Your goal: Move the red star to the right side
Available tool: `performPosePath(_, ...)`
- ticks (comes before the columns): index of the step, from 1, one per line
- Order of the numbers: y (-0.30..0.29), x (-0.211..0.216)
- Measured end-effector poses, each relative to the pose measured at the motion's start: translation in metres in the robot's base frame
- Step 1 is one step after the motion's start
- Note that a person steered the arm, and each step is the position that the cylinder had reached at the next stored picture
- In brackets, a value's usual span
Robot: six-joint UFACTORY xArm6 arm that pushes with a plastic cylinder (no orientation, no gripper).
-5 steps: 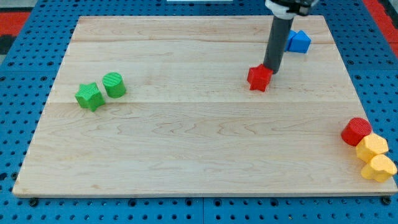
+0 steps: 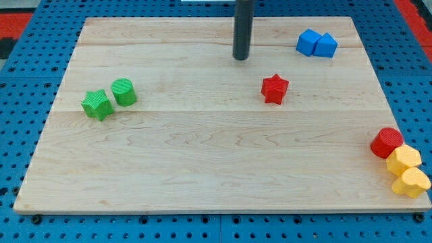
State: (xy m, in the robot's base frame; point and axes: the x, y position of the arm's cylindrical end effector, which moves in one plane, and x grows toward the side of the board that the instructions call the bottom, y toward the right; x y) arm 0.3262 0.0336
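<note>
So taking the red star (image 2: 275, 88) as the landmark: nearest the camera, down toward the view's bottom-right of it, a red cylinder (image 2: 386, 142) sits touching two yellow blocks (image 2: 407, 170) at the tabletop (image 2: 202, 169) edge. Well off to the star's left are a green star (image 2: 96, 104) and green cylinder (image 2: 124, 91), just beside each other. The red star itself is a bit right of the middle, nothing touching it. Farther back, my tip (image 2: 241, 58) is up and left of the star, apart from it. No jaws on this rig, just a rod holding nothing. Two blue blocks (image 2: 317, 43) sit up-right of the star. Looks light, rigid and slidey; I'd push its left side, centered, since the points could make it spin.
</note>
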Motion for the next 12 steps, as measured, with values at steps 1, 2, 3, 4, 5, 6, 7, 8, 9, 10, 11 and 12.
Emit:
performPosePath(1,0.0,0.039)
performPosePath(2,0.034,0.045)
performPosePath(3,0.034,0.045)
performPosePath(4,0.049,0.044)
performPosePath(5,0.06,0.045)
performPosePath(6,0.032,0.044)
performPosePath(7,0.015,0.058)
performPosePath(8,0.018,0.078)
performPosePath(9,0.02,0.068)
performPosePath(10,0.036,0.067)
performPosePath(11,0.072,0.067)
performPosePath(12,0.11,0.067)
